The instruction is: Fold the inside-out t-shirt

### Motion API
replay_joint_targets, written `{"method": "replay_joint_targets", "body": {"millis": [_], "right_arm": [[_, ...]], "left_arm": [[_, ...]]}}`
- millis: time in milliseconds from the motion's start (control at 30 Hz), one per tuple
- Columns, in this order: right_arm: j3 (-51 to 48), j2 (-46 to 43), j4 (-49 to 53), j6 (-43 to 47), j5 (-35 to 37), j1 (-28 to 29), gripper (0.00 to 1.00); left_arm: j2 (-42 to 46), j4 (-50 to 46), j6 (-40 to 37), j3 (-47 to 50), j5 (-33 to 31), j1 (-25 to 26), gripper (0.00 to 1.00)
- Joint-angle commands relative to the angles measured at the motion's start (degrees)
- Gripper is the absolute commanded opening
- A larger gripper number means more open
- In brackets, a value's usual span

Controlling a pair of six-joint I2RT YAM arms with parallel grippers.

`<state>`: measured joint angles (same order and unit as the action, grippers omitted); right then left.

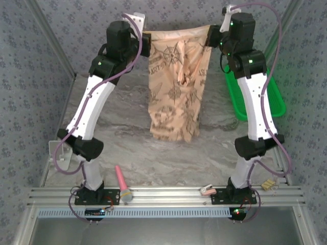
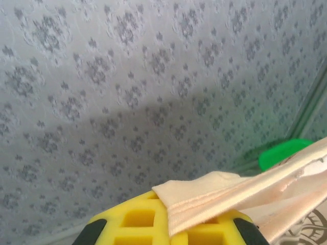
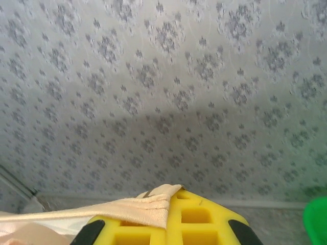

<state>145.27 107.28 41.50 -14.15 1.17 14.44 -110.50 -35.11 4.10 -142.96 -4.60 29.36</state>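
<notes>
A grey marbled tabletop (image 1: 122,148) fills the cell between patterned walls. Over it rise the white-and-black left arm (image 1: 94,102) and right arm (image 1: 255,97), both reaching to the far side. Strung between them hangs the soft peach-tan t-shirt with dark compass prints (image 1: 176,97). Its top edge is pulled nearly straight and the rest drops in one loose panel over the middle of the tabletop. Whether the bottom edge touches the surface cannot be told.

A green plastic basket (image 1: 273,102) lies at the far right, apart from the cloth. A small pink-handled tool (image 1: 122,185) rests by the near rail.

The left arm's jaws are closed on one top corner. The wrist view shows a bunched, stitched band of cloth (image 2: 214,196) pinched over the yellow pads (image 2: 135,219). The right arm's jaws are closed likewise on the other corner (image 3: 148,206).

The shirt looks light and limp. It likely creases, sags and swings, and thin cloth could slip from a shallow pinch. The thicker stitched edges at the corners seem the surest places to hold while lowering it flat.
</notes>
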Motion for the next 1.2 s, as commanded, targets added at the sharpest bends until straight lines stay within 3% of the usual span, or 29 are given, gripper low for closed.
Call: {"method": "replay_joint_targets", "body": {"millis": [0, 67, 167, 267, 333, 433, 567, 633, 700, 767, 800, 900, 933, 1067, 1167], "right_arm": [[10.4, 2.5, 0.2, -1.9, -3.2, -2.5, 0.00], [11.7, 2.3, -0.4, -1.1, -3.0, -3.1, 0.00], [7.6, -1.4, -2.4, 1.6, -2.4, -3.1, 0.00], [-5.9, -9.1, -5.5, 4.0, -1.4, -2.7, 0.00], [-21.8, -17.0, -11.2, 4.9, -0.4, -2.0, 0.00], [-47.7, -29.1, -18.9, 3.8, 2.1, -0.3, 0.00], [-83.1, -44.6, -25.5, -5.3, 4.9, 5.0, 0.00], [-100.0, -52.6, -28.1, -12.1, 10.7, 10.9, 0.00], [-112.1, -59.5, -26.6, -20.0, 15.3, 15.8, 0.00], [-120.0, -64.9, -22.0, -29.5, 17.2, 19.5, 0.00], [-123.7, -67.0, -21.2, -31.8, 15.2, 21.3, 0.06], [-125.6, -69.1, -14.0, -35.6, 12.5, 24.3, 0.41], [-124.5, -69.2, -11.9, -34.4, 12.5, 24.6, 0.46], [-115.5, -64.1, -10.2, -22.7, 11.1, 21.4, 0.55], [-107.0, -54.6, -12.6, -12.8, 3.4, 18.2, 0.57]], "left_arm": [[-3.7, -3.4, -0.3, -14.2, 0.8, -1.5, 0.00], [-6.1, -4.7, -0.1, -20.5, 1.2, -2.1, 0.00], [-5.3, -4.1, -0.2, -20.5, 4.0, -2.5, 0.00], [-2.4, -6.4, -1.8, -15.8, 7.7, -2.4, 0.00], [1.3, -9.5, -2.3, -8.1, 9.0, -2.3, 0.00], [11.4, -5.7, 0.9, 18.4, 8.8, -1.7, 0.00], [28.6, 14.7, 11.0, 64.4, 9.3, -0.4, 0.07], [36.9, 23.6, 18.7, 84.2, 10.9, 1.0, 0.17], [42.4, 27.9, 22.8, 97.2, 13.0, 3.7, 0.31], [46.3, 27.9, 25.0, 105.1, 15.1, 6.5, 0.48], [48.2, 26.2, 26.2, 107.7, 15.7, 7.3, 0.53], [52.5, 18.9, 28.7, 110.6, 14.5, 7.6, 0.55], [53.4, 16.4, 28.7, 109.9, 13.5, 7.6, 0.57], [50.4, 7.3, 24.3, 101.3, 15.2, 6.9, 0.63], [44.2, 2.1, 17.9, 93.3, 23.2, 6.8, 0.66]]}}
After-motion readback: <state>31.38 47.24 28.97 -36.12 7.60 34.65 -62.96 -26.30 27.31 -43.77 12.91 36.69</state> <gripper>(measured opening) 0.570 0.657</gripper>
